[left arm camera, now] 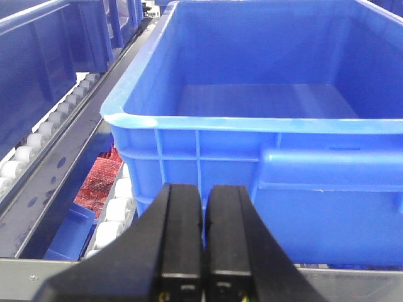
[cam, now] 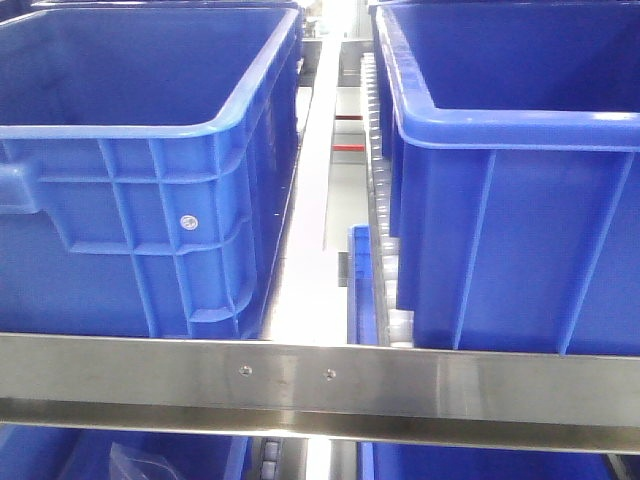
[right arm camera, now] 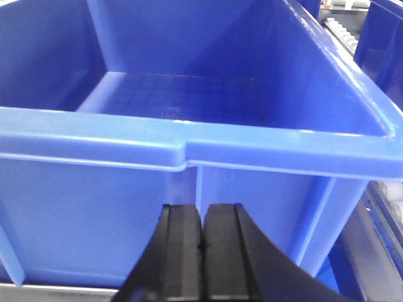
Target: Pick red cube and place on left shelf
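glossy blue plastic bins point(cam: 150, 200); brushed metal rail point(cam: 320, 380).

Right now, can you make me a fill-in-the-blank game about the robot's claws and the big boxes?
1. The big bins on the shelf are colored ____.
2. The left claw has its two fingers pressed ____.
3. The bin in front of the right claw has ____ inside it.
4. The white rollers lie to the ____ of the bin in the left wrist view.

Missing words: blue; together; nothing; left
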You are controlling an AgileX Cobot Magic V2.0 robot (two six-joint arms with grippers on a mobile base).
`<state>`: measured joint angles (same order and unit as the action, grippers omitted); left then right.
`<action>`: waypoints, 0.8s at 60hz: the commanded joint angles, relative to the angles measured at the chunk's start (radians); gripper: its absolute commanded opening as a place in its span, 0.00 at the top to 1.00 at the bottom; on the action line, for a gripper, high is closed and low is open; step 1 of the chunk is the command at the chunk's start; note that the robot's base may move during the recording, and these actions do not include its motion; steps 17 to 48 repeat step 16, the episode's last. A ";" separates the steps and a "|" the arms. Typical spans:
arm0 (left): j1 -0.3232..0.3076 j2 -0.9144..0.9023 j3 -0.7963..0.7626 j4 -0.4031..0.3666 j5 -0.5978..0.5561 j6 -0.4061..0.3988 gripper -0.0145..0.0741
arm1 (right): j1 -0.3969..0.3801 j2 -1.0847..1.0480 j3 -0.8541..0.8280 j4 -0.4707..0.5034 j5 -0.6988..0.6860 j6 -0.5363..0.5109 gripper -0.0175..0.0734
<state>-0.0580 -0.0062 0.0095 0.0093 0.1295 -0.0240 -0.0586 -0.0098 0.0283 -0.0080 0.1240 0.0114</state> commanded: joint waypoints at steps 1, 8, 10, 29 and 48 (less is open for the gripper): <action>0.000 -0.016 0.023 -0.003 -0.087 -0.001 0.72 | -0.007 -0.022 -0.017 0.001 -0.092 -0.011 0.76; 0.000 -0.016 0.023 -0.003 -0.087 -0.001 0.72 | -0.007 -0.022 -0.017 0.001 -0.092 -0.011 0.76; 0.000 -0.016 0.023 -0.003 -0.087 -0.001 0.72 | -0.007 -0.022 -0.017 0.001 -0.092 -0.011 0.76; 0.000 -0.016 0.023 -0.003 -0.087 -0.001 0.72 | -0.007 -0.022 -0.017 0.001 -0.092 -0.011 0.76; 0.000 -0.016 0.023 -0.003 -0.087 -0.001 0.72 | -0.007 -0.022 -0.017 0.001 -0.092 -0.011 0.76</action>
